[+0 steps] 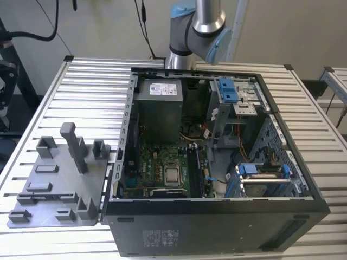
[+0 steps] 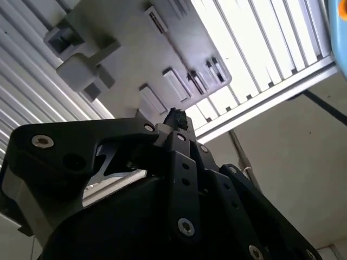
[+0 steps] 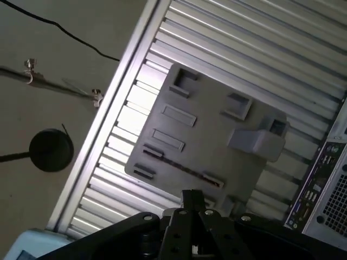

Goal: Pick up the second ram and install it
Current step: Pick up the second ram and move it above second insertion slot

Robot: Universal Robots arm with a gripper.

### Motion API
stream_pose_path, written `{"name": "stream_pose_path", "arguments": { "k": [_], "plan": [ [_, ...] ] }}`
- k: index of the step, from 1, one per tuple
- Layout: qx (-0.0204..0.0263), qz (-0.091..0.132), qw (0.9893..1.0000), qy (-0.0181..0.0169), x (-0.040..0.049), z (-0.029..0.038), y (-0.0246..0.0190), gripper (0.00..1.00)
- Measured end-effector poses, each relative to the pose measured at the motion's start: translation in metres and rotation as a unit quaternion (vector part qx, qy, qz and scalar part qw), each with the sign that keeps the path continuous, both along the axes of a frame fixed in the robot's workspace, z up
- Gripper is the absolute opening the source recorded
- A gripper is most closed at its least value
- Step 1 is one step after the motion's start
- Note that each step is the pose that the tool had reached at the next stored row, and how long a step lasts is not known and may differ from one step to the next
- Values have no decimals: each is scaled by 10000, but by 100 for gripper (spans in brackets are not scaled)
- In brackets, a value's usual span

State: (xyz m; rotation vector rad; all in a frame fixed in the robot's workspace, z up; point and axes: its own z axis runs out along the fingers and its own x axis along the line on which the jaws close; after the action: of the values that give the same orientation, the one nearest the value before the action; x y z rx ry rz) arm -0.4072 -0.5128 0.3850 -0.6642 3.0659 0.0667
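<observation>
Ribbed aluminium table (image 1: pixel 87 92) carries the grey tray (image 3: pixel 211 143) beside the open computer case (image 1: pixel 217 208). I see the second ram (image 3: pixel 181 169) as a thin dark strip in a tray slot. My gripper (image 3: pixel 192 197) hangs well above it, jaws closed together on nothing.

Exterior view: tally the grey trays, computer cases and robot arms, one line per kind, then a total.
Grey tray: 1
Open computer case: 1
Robot arm: 1
Total: 3
</observation>
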Motion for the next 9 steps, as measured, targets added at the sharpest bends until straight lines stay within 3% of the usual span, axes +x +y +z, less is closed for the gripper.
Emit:
{"name": "stream_pose_path", "arguments": {
  "k": [5,9],
  "plan": [
    [1,284,9996,0,20,-7,0,11],
    [0,549,9985,0,22,-8,0,11]
  ]
}}
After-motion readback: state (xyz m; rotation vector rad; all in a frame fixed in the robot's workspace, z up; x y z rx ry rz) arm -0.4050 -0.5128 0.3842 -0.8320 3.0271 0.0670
